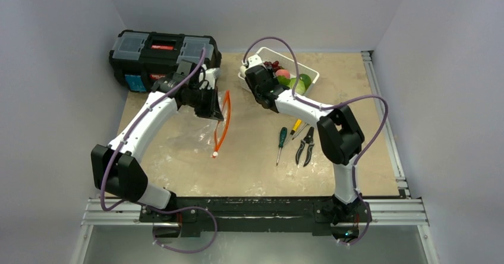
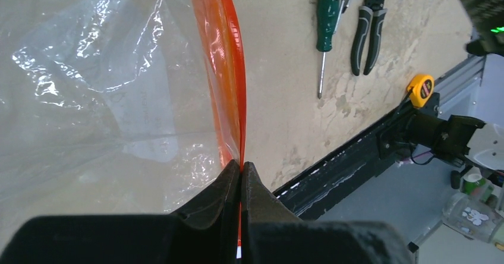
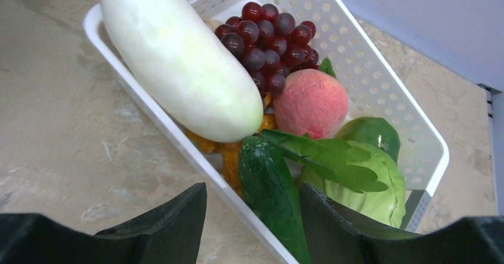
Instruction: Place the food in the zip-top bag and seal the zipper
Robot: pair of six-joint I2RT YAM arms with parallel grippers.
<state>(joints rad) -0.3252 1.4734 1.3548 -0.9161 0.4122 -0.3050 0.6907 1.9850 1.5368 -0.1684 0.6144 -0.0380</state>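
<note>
The clear zip-top bag [image 1: 190, 134] lies at the left of the table, also in the left wrist view [image 2: 101, 85]. My left gripper [image 2: 241, 164] is shut on its orange-red zipper strip [image 2: 229, 68] and holds that edge lifted [image 1: 224, 114]; the white slider [image 1: 214, 154] hangs at the near end. The food sits in a white slotted basket [image 3: 380, 85]: a white oblong vegetable [image 3: 178, 56], dark grapes [image 3: 270, 35], a pink peach [image 3: 310, 102], a dark green cucumber [image 3: 270, 195], a light-green cabbage [image 3: 380, 192]. My right gripper [image 3: 252, 195] is open over the cucumber and the basket's near rim [image 1: 261, 82].
A black toolbox [image 1: 163, 56] stands at the back left behind the left gripper. A green screwdriver [image 1: 280, 144], a yellow screwdriver [image 1: 295, 126] and pliers [image 1: 306, 146] lie on the table centre-right. A metal rail [image 1: 380, 97] runs along the right edge.
</note>
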